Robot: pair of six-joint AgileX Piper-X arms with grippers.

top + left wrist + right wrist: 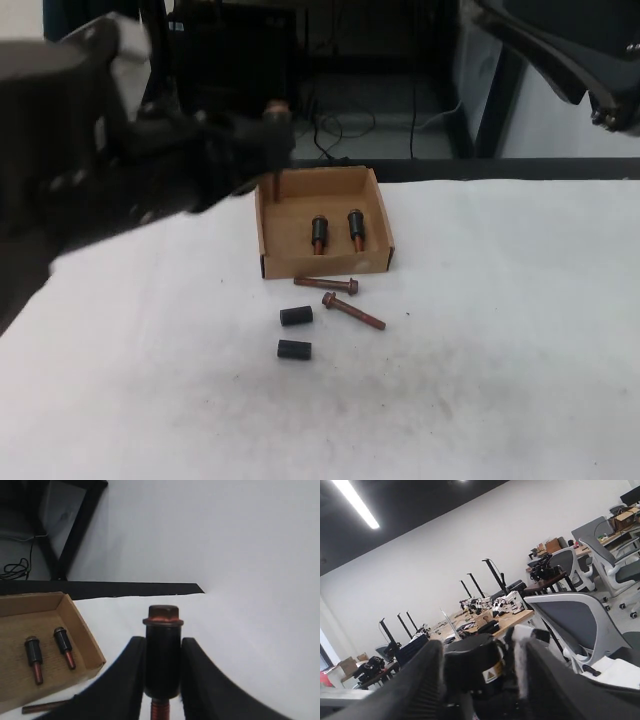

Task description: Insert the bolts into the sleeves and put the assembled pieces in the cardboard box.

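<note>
My left gripper [162, 642] is shut on a black sleeve [162, 662] with a copper bolt through it, the bolt head [162, 613] sticking out beyond the fingertips. In the high view this left gripper [273, 130] hovers above the back left corner of the cardboard box [300, 262]. Two assembled pieces [319, 233] [355, 227] lie inside the box. In front of the box lie two loose bolts [326, 284] [354, 311] and two loose sleeves [296, 316] [294, 350]. My right gripper [480, 680] is open and holds nothing, pointing out into the room.
The bench is covered by a white cloth [500, 330], with free room right of and in front of the parts. The right arm [560, 55] is raised at the back right. Behind the bench edge are dark frames and cables [330, 120].
</note>
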